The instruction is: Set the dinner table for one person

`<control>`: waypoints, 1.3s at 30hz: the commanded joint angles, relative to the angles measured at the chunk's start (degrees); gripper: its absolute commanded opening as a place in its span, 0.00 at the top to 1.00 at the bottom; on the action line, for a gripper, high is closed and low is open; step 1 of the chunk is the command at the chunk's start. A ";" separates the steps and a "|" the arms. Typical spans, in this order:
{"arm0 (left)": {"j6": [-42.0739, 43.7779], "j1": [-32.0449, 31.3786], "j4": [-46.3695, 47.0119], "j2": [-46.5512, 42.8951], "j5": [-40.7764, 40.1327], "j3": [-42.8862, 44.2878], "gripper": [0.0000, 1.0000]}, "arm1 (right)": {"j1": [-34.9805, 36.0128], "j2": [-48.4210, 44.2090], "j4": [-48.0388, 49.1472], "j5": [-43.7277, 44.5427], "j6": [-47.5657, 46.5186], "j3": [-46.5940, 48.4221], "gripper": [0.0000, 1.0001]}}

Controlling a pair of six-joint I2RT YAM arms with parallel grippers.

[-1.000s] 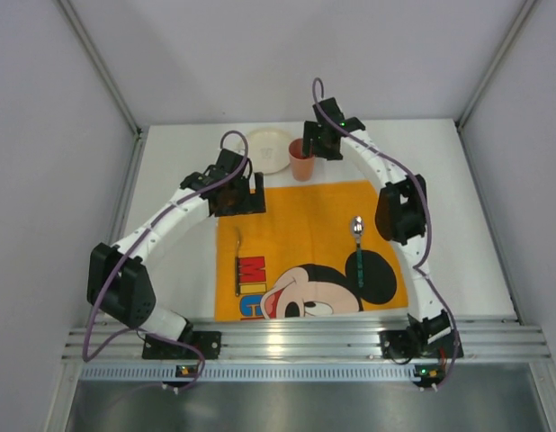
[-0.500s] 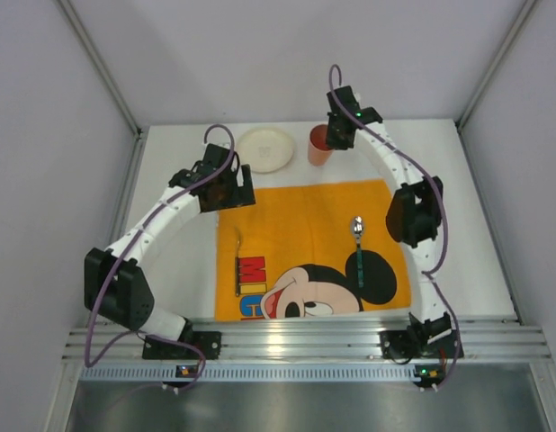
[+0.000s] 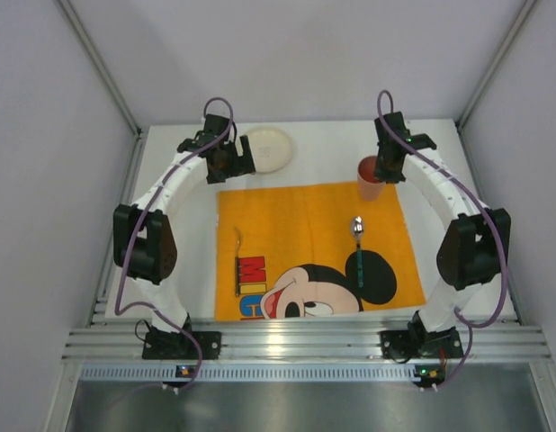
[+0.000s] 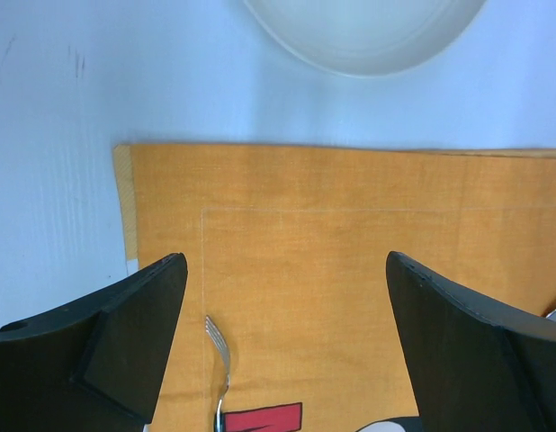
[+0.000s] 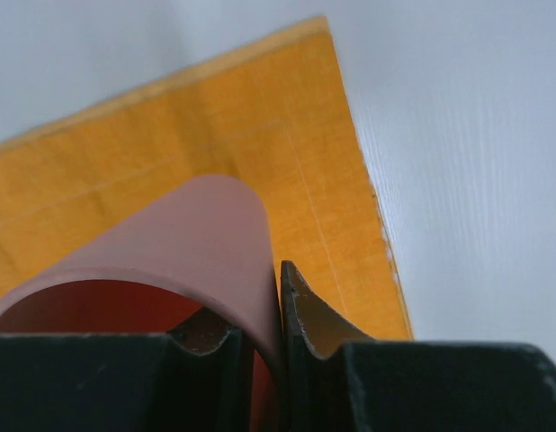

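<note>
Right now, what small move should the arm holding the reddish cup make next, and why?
Probably lower the cup straight down and release. The right gripper pinches its rim, and it is at the mat's far right corner, beyond the spoon, a sensible spot for a drink.

White arm links (image 3: 174,175), black joints (image 3: 145,243), purple cables (image 3: 117,292)

Lab booth: white panels (image 3: 44,198), aluminium rail (image 3: 305,342)
</note>
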 commanded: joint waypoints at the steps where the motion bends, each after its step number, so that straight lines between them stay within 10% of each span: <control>1: 0.55 0.41 1.94 1.09 1.34 3.30 0.03 | -0.33 0.97 6.13 -1.36 1.01 -5.25 1.00; 14: -5.07 4.54 5.45 7.24 1.34 5.76 0.03 | -1.03 0.80 14.67 -4.70 3.39 -14.05 0.99; 21: -6.13 5.33 5.11 14.18 2.93 12.44 0.03 | -1.03 -0.69 14.58 -5.85 3.30 -16.77 0.22; 39: -13.51 5.86 3.52 34.66 3.28 33.89 0.09 | -4.72 -26.26 -0.44 0.57 1.02 -9.74 0.01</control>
